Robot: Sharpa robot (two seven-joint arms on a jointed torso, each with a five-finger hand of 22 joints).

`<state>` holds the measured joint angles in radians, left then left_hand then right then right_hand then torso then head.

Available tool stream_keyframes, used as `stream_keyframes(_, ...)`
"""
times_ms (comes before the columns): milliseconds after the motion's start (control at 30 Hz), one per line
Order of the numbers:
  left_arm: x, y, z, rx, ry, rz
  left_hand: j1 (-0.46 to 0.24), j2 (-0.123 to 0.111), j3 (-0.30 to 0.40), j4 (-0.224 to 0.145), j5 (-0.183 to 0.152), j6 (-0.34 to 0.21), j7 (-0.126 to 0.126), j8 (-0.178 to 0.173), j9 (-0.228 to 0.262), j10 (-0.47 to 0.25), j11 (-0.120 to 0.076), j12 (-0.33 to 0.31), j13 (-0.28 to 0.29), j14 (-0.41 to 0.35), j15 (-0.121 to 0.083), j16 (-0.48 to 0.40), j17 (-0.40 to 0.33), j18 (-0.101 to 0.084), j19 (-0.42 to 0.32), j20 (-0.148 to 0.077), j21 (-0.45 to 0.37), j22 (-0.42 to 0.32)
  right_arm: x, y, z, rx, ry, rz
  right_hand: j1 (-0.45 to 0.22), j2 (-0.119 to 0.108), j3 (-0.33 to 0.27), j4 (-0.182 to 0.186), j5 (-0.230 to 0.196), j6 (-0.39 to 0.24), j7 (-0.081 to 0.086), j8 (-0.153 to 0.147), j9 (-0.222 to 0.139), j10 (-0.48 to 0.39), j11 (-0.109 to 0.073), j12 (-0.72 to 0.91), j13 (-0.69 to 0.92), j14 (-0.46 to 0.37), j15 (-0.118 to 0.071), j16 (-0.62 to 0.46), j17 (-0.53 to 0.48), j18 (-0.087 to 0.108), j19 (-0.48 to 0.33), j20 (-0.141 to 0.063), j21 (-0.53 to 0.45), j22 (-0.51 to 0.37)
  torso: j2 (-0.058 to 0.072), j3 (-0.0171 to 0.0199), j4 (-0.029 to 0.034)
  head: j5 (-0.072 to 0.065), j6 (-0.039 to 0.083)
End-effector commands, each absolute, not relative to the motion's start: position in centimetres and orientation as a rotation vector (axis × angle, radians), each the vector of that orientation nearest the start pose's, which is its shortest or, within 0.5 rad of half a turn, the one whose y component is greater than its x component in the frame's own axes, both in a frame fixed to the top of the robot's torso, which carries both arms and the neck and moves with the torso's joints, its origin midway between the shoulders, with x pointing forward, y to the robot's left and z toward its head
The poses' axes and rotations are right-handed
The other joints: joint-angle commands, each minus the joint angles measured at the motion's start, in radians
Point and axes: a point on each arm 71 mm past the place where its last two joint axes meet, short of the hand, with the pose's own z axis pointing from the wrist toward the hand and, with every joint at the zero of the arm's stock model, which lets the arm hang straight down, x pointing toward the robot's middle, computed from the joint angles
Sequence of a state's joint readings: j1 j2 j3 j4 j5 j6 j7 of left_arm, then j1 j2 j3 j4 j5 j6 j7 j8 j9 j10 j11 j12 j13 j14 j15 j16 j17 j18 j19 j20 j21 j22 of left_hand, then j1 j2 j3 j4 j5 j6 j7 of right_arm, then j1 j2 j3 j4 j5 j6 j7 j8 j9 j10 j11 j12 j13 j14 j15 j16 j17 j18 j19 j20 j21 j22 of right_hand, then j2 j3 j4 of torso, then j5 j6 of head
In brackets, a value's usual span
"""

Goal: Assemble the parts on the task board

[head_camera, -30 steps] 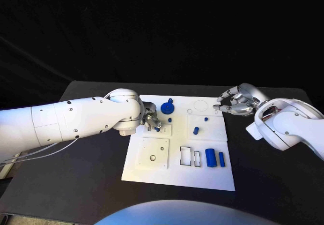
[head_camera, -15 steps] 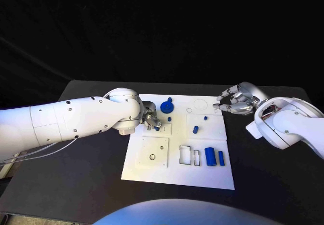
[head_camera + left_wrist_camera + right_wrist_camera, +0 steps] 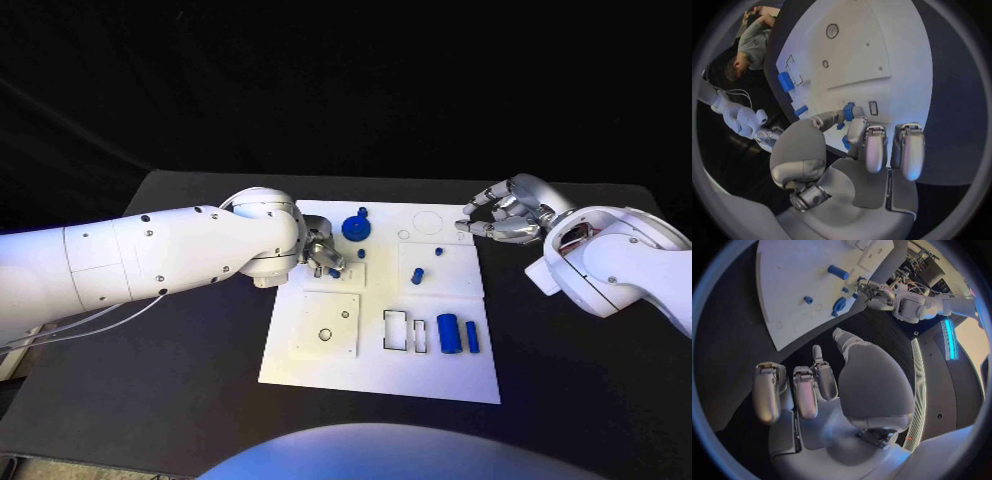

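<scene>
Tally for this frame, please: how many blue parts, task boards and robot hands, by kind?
Blue parts: 8 told apart in the head view, including the blue part pinched by the left robot hand
Task board: 1
Robot hands: 2, counting the right robot hand
Total: 11

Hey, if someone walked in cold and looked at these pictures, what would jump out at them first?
Probably the white task board in the middle of the black table, dotted with small blue parts. Next, the left hand at the board's left edge, pinching a blue part between its fingertips. The right hand hovers with curled fingers off the board's far right corner, holding nothing.
</scene>
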<state>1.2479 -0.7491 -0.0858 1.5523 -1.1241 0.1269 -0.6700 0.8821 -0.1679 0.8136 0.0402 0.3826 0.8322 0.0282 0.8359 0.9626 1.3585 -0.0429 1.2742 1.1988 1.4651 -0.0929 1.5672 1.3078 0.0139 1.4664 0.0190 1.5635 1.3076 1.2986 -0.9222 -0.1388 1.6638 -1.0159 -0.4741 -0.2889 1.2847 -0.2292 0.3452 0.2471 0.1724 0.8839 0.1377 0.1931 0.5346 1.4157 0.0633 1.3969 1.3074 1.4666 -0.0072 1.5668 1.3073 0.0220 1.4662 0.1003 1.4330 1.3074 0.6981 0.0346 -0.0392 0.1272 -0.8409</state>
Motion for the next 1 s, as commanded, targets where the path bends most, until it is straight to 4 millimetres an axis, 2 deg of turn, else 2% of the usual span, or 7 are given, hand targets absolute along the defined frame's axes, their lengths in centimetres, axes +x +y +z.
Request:
stream_keyframes(33,46.60,17.16,-22.60,-0.070,2.385,-0.276,-0.011,0.003,0.063,-0.069,-0.005,0.008,-0.011,0.006,-0.001,0.007,-0.001,0.003,-0.001,0.106,-0.010,0.004,0.263,-0.013,0.102,-0.006,0.004,0.260,46.84,-21.84,-17.18,0.382,1.749,0.684,-0.010,0.001,0.000,0.004,0.002,0.008,-0.002,0.001,0.002,0.001,-0.006,-0.002,0.085,0.104,-0.003,0.004,0.264,0.014,0.024,-0.002,-0.006,0.178,0.000,0.0000,-0.0002,0.000,0.000)
stream_keyframes(367,46.64,17.23,-22.63,-0.072,2.387,-0.274,-0.030,-0.005,0.046,-0.056,-0.033,0.011,-0.014,0.011,-0.015,0.006,-0.003,0.003,-0.002,0.106,-0.012,0.004,0.263,-0.013,0.101,-0.009,0.004,0.260,46.84,-21.86,-17.17,0.383,1.748,0.684,-0.011,-0.001,0.001,0.008,0.002,0.007,-0.002,0.003,0.003,0.000,-0.007,-0.003,0.084,0.104,-0.003,0.004,0.264,0.015,0.024,-0.003,-0.007,0.178,0.000,0.0002,-0.0001,-0.001,-0.002)
stream_keyframes(533,46.65,17.30,-22.67,-0.069,2.392,-0.270,-0.053,-0.018,0.028,-0.042,-0.068,0.014,-0.015,0.016,-0.030,0.004,-0.005,0.004,-0.004,0.106,-0.013,0.004,0.263,-0.013,0.101,-0.011,0.004,0.260,46.84,-21.88,-17.16,0.383,1.747,0.683,-0.011,-0.001,0.001,0.008,0.002,0.007,-0.002,0.003,0.003,0.000,-0.007,-0.003,0.084,0.104,-0.003,0.004,0.264,0.015,0.024,-0.003,-0.007,0.178,0.000,0.0004,0.0002,-0.002,-0.003)
stream_keyframes(800,46.72,17.38,-22.72,-0.069,2.396,-0.265,-0.072,-0.024,0.016,-0.025,-0.112,0.016,-0.015,0.021,-0.045,0.003,-0.005,0.004,-0.005,0.106,-0.013,0.004,0.263,-0.013,0.102,-0.011,0.004,0.260,46.83,-21.89,-17.15,0.384,1.746,0.683,-0.011,-0.002,0.001,0.008,0.001,0.006,-0.002,0.003,0.003,-0.001,-0.007,-0.003,0.083,0.104,-0.003,0.004,0.264,0.015,0.024,-0.003,-0.007,0.178,0.000,0.0003,-0.0010,-0.002,-0.003)
stream_keyframes(1000,46.77,17.39,-22.75,-0.070,2.398,-0.264,-0.081,-0.026,0.010,-0.017,-0.128,0.017,-0.015,0.024,-0.050,0.003,-0.004,0.005,-0.005,0.106,-0.013,0.004,0.263,-0.013,0.102,-0.011,0.004,0.260,46.81,-21.92,-17.15,0.384,1.745,0.683,-0.011,-0.002,0.001,0.008,0.001,0.006,-0.002,0.003,0.003,-0.001,-0.007,-0.003,0.083,0.104,-0.003,0.004,0.264,0.015,0.024,-0.003,-0.007,0.178,0.000,0.0003,-0.0007,-0.004,-0.004)
